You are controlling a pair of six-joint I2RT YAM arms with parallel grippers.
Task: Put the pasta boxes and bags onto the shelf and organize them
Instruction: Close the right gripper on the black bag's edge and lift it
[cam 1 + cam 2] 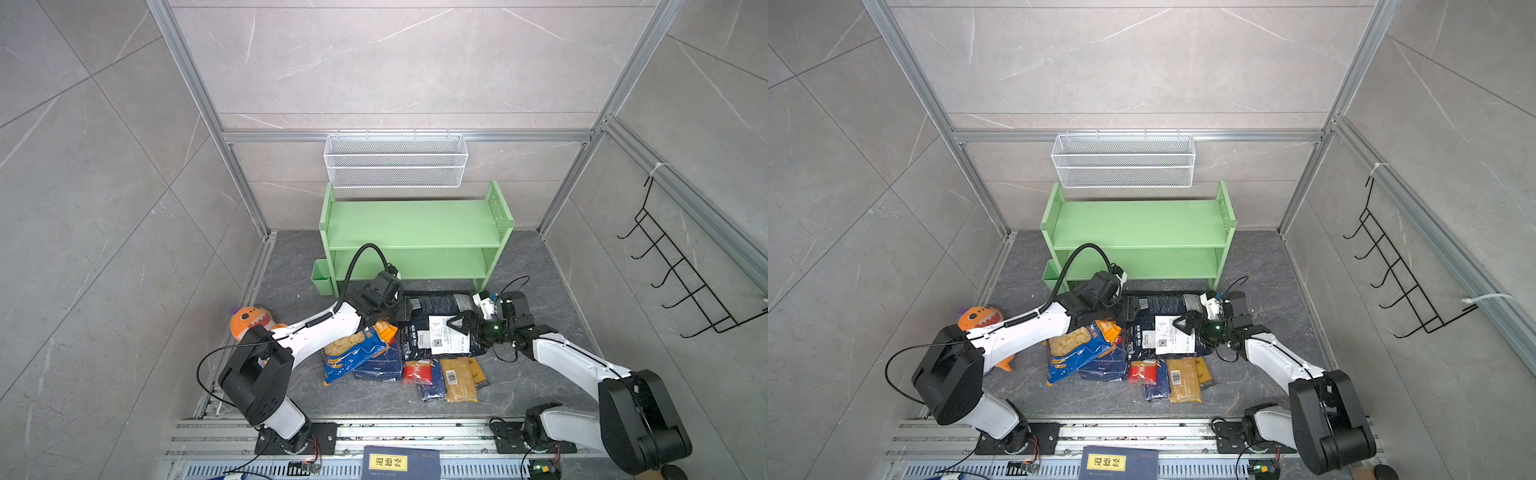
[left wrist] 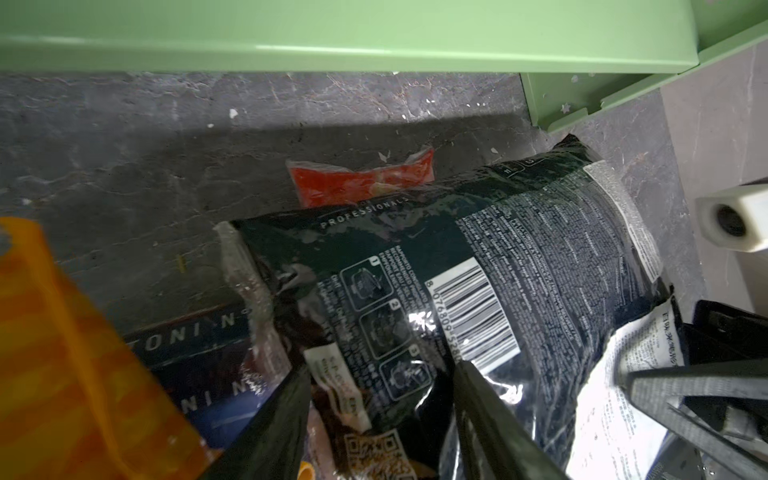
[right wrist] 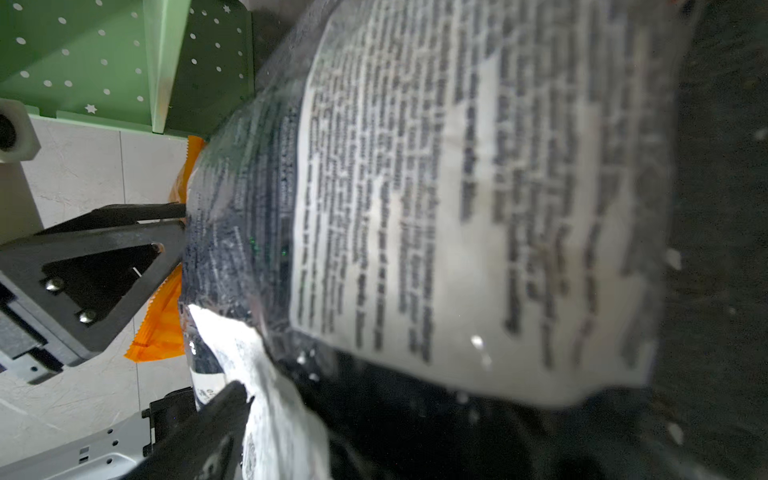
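Observation:
The large black bag (image 1: 419, 328) (image 1: 1138, 316) with a white label lies on the floor in front of the green shelf (image 1: 415, 224) (image 1: 1138, 224). My left gripper (image 1: 405, 309) (image 2: 382, 368) is open at the bag's crumpled left end (image 2: 540, 257). My right gripper (image 1: 459, 324) (image 1: 1183, 322) straddles the bag's right edge, with one finger (image 3: 224, 411) against the label; the other is hidden. The blue-orange shell bag (image 1: 357, 349) rests on a wide blue box (image 1: 380, 368). Red (image 1: 417, 372) and yellow (image 1: 459, 380) spaghetti packs and a narrow blue box (image 1: 432, 386) lie nearer the front.
A white wire basket (image 1: 395, 160) hangs on the back wall above the shelf. A small green cup (image 1: 322, 280) is fixed to the shelf's left side. An orange plush shark (image 1: 249, 322) sits behind my left arm. A dark book (image 1: 401, 463) lies at the front edge. A black hook rack (image 1: 681, 270) hangs on the right wall.

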